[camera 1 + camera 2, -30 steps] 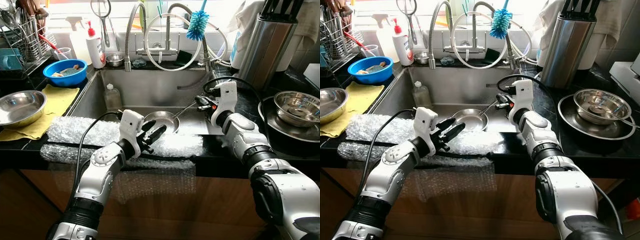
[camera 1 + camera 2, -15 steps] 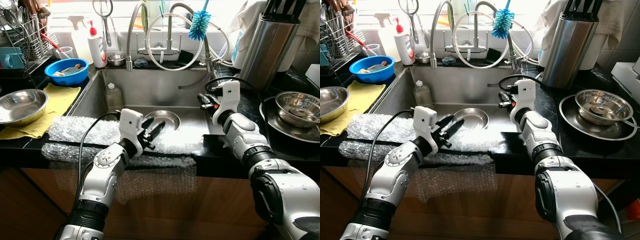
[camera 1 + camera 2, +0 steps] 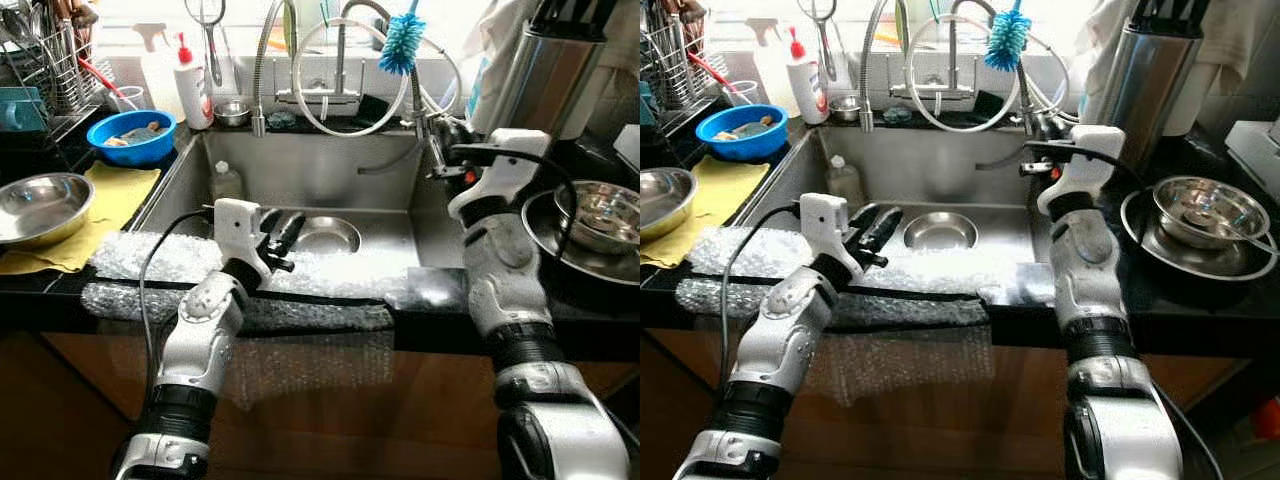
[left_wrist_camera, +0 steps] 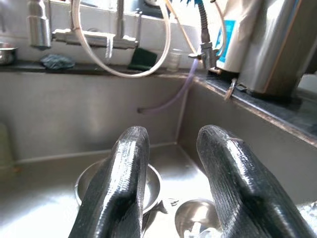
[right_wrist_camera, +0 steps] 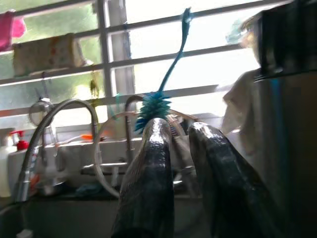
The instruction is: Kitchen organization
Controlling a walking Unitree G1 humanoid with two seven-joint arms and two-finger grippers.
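Judging from the left eye view, the organizing is barely begun: a small steel bowl (image 3: 328,235) lies in the sink (image 3: 300,175), a blue bowl (image 3: 130,137) of scraps sits at the sink's far left corner, a steel bowl (image 3: 40,207) rests on a yellow cloth (image 3: 110,205), and another steel bowl (image 3: 603,215) sits on a tray at the right of the bench (image 3: 590,290). The left pincer (image 3: 283,235) hovers over the sink's front edge, above bubble wrap (image 3: 160,262); the right pincer (image 3: 447,160) is raised near the faucet hoses. Neither carries anything.

In the left wrist view, the fingers (image 4: 124,183) stand slightly spread, the small bowl below them.

In the right wrist view, the fingers (image 5: 153,178) are nearly together, empty, aimed toward a blue bottle brush (image 5: 154,106).
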